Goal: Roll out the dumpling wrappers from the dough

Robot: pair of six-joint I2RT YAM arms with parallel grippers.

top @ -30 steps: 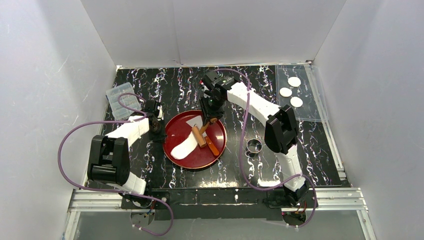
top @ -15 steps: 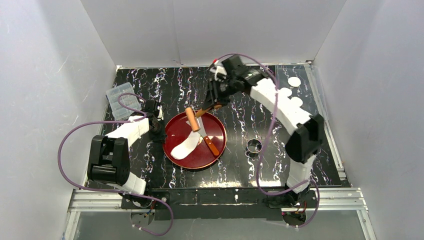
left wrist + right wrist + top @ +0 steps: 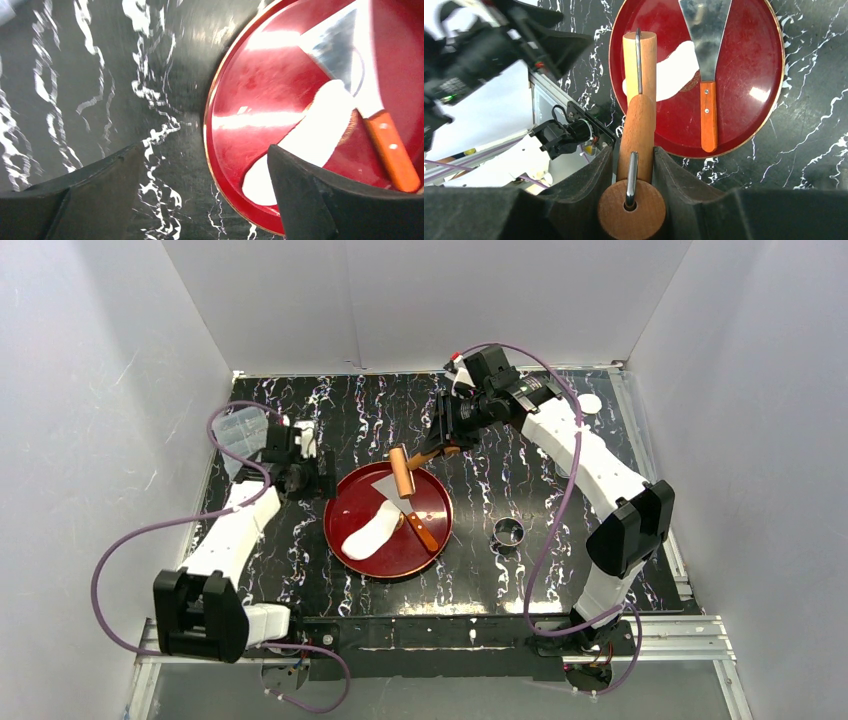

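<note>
Black marbled surface [image 3: 480,585] carries dough [image 3: 368,533] on a red plate [image 3: 345,495], left hand [image 3: 318,482] wide beside it, right hand [image 3: 436,445] gripping a rolling pin [image 3: 404,472] above.

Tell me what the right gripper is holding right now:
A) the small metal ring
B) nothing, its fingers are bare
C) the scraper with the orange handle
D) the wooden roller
D: in the right wrist view the right gripper is closed on the handle of the wooden roller, while the scraper lies on the red plate beside the dough.
</note>
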